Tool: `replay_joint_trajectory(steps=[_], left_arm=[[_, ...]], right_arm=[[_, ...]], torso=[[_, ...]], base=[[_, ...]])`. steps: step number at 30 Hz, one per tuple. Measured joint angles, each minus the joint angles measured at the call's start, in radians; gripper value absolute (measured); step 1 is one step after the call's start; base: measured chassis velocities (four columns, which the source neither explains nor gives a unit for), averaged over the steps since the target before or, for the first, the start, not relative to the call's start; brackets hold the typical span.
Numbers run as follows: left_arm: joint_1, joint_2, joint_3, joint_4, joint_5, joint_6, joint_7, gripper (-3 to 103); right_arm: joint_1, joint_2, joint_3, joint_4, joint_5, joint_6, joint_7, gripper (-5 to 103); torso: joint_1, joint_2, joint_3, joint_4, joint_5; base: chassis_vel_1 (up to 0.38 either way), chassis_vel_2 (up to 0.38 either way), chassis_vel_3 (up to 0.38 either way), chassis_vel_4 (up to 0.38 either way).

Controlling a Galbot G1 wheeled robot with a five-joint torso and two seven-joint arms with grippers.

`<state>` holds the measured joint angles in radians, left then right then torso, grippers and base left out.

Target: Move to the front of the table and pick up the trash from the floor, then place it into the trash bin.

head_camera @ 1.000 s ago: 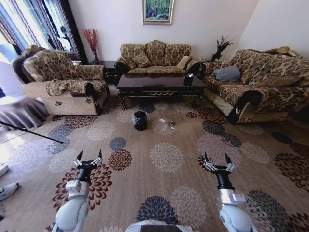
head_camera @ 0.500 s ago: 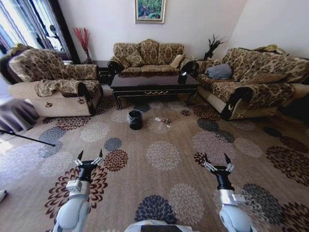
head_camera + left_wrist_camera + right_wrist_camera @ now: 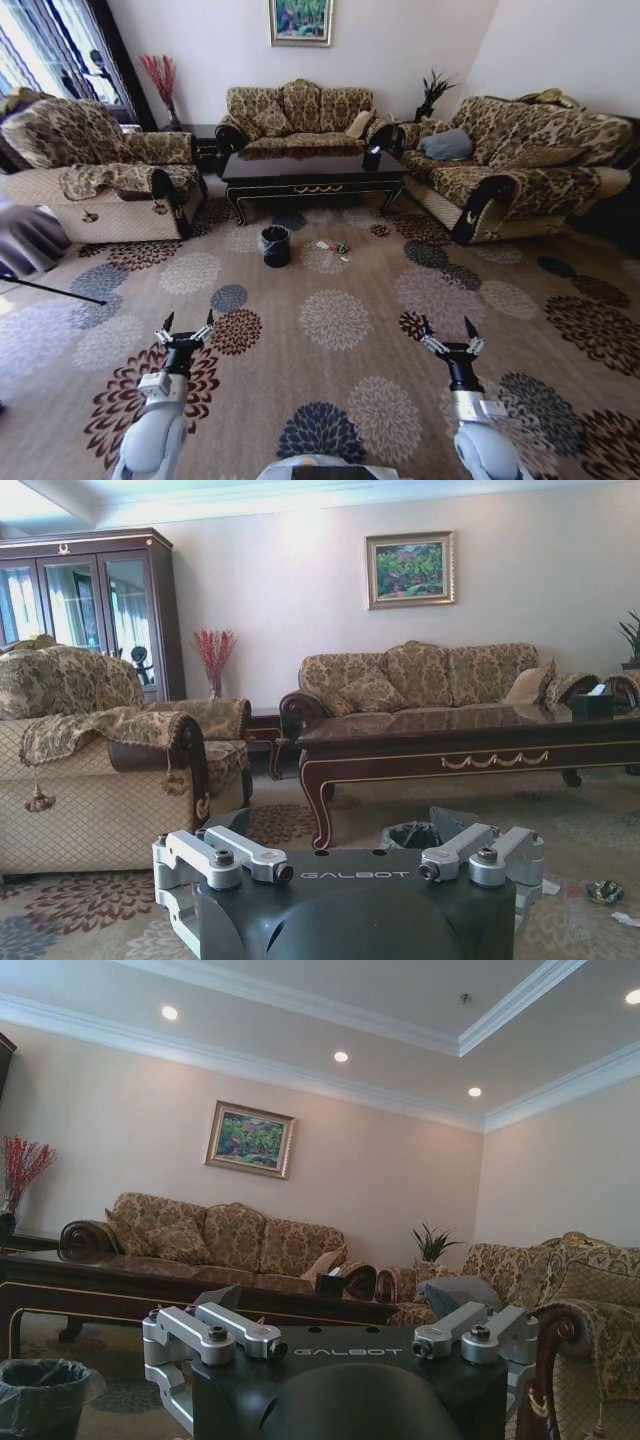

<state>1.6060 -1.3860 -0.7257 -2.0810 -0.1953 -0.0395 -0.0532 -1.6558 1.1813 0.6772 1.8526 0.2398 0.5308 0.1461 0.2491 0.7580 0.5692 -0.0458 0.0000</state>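
Change since earlier: between the earlier head views and now the whole scene has slid left and the sofas sit about as far off as before, so the camera and base are judged to have turned; both arms are held in the same spot in the picture.
Floor: patterned carpet is spread across the room, and a wide stretch of it lies between the robot and the litter.
Surface: the long dark coffee table is seen ahead, before the far sofa; a black box-shaped holder stands on it near its right end.
Trash bin: it is set on the carpet just in front of the surface, left of the litter, with its bag folded over the rim; it is judged light and easily tipped.
Trash: small scraps are scattered on the carpet just right of the bin, well apart from both arms. They are judged light and soft; the paper should crush under a pinch and is best taken across its bulk. Which piece is which cannot be told at this range.
Left tool: it is held low over the carpet at the near left, fingers spread wide, nothing gripped or touched.
Right tool: it is held likewise at the near right, fingers spread, empty.
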Motion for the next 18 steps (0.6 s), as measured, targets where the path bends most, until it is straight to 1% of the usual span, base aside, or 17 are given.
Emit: replay_joint_trajectory(steps=[1, 5, 15, 18], left_arm=[[0.000, 0.000, 0.000, 0.000, 0.000, 0.000, 0.000, 100], [-0.002, -0.001, 0.001, 0.004, 0.002, -0.009, 0.000, 100], [-0.003, -0.002, 0.001, 0.008, 0.004, -0.016, 0.000, 100], [-0.003, -0.002, 0.000, 0.008, 0.004, -0.018, 0.000, 100]], right_arm=[[0.000, 0.000, 0.000, 0.000, 0.000, 0.000, 0.000, 100], [0.000, 0.002, 0.000, 0.000, -0.001, 0.000, -0.001, 100], [-0.002, 0.006, 0.000, -0.001, -0.004, 0.001, -0.002, 100], [-0.003, 0.006, 0.000, -0.001, -0.005, 0.002, -0.002, 100]], torso=[[0.000, 0.000, 0.000, 0.0000, 0.0000], [-0.008, -0.021, -0.013, -0.0001, 0.0000], [-0.019, -0.044, -0.026, -0.0002, 0.0000], [-0.025, -0.060, -0.034, -0.0002, 0.0001]], base=[[0.000, 0.000, 0.000, 0.000], [0.000, 0.000, 0.000, 0.000], [0.000, 0.000, 0.000, 0.000], [0.000, 0.000, 0.000, 0.000]])
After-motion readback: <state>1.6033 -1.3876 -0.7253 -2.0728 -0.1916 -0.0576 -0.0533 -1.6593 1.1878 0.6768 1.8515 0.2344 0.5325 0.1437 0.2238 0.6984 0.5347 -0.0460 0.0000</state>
